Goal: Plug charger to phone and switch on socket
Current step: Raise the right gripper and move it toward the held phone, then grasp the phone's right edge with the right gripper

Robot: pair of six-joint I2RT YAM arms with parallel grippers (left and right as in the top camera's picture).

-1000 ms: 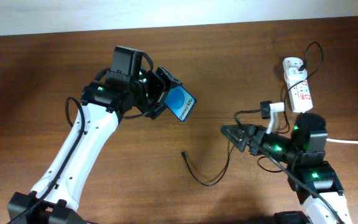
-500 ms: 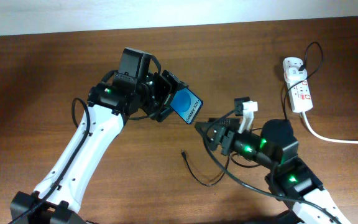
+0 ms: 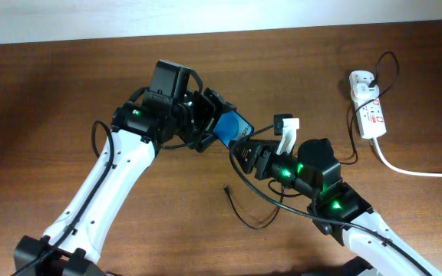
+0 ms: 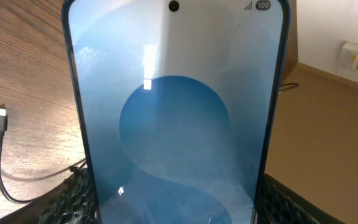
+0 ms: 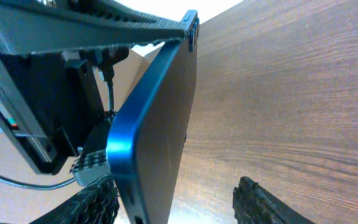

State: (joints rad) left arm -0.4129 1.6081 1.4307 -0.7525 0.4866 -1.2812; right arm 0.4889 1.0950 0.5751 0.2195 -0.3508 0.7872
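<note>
Left gripper [image 3: 204, 123] clamps phone [image 3: 229, 126]. Right gripper [image 3: 244, 155] spread, straddling phone's 5 o'clock end. Centre edge between fingers before closing.

We list the phone [image 3: 232, 129]: slim, screen lit blue with a darker circle, tilted above the table [image 3: 52, 92], clamped in the left gripper [image 3: 209, 126]. We list the charger [image 3: 255, 225]: thin black cable curved on the wood, connector tip [image 4: 2, 118] lying free. We list the socket [image 3: 368, 107]: white strip, far right, well apart.
</note>
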